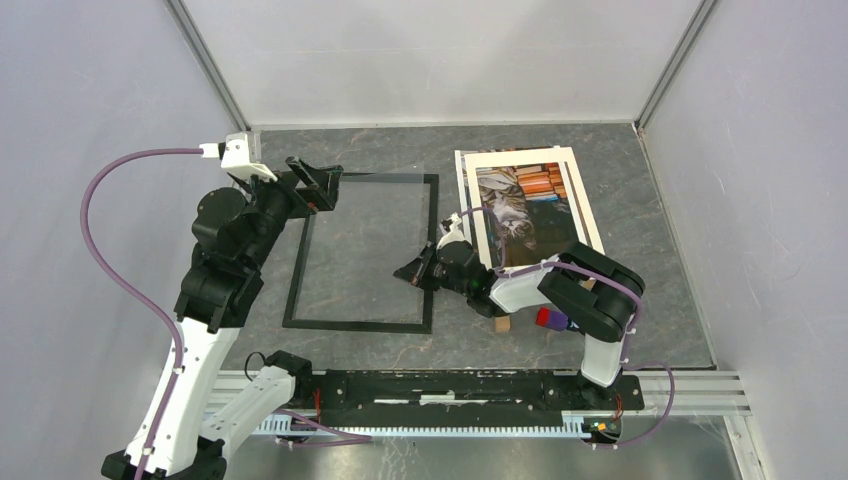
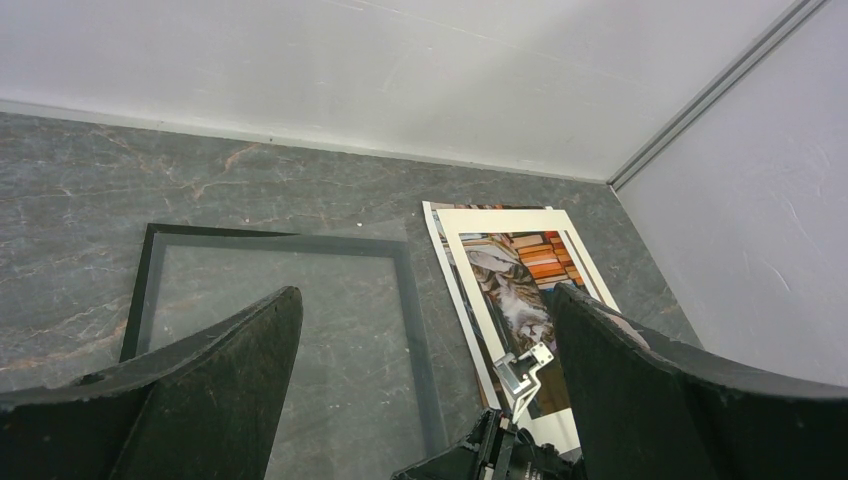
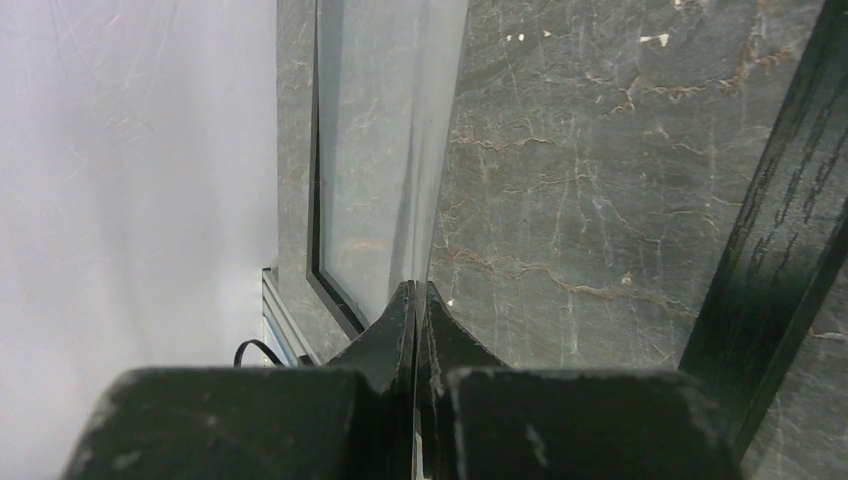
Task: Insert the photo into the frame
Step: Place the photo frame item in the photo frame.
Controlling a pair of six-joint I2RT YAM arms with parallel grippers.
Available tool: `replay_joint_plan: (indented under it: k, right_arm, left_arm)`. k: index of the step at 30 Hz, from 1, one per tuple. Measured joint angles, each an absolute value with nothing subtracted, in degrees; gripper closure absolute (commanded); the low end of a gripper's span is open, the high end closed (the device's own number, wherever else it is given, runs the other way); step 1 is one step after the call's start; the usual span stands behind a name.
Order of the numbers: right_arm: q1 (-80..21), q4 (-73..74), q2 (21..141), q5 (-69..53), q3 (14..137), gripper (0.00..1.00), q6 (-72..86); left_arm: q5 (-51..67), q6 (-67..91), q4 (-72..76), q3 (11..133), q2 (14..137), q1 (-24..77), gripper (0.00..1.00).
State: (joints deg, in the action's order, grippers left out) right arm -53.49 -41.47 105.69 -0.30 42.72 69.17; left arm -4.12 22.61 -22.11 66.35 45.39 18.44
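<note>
Frame (image 1: 355, 325), one only, is lying flat on the table (image 1: 660, 285), left of centre, with its right bar partly hidden by the right gripper (image 1: 405, 271). One photo (image 1: 515, 205) is lying just beside it, its near end covered by the right arm. The right gripper is reaching low, pinching one clear pane (image 3: 385, 150) by its edge. The left gripper (image 1: 322, 185) is hovering spread wide over the frame's far left corner, holding nothing.

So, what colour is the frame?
The frame is black, a thin plain border. The top view shows it best.
</note>
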Motion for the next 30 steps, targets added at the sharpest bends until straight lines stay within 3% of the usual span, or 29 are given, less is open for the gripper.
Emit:
replay_joint_plan:
  k: [26,30]
  right_arm:
    - [-53.45,-42.87,105.86,0.01,41.74,1.00,69.78]
    - [-53.45,-42.92,106.04,0.01,41.74,0.94,69.82]
  left_arm:
    - [-3.92,22.61,-22.11,66.30,45.39,18.44,0.00]
    - [-3.88,22.61,-22.06,66.24,45.39,18.44,0.00]
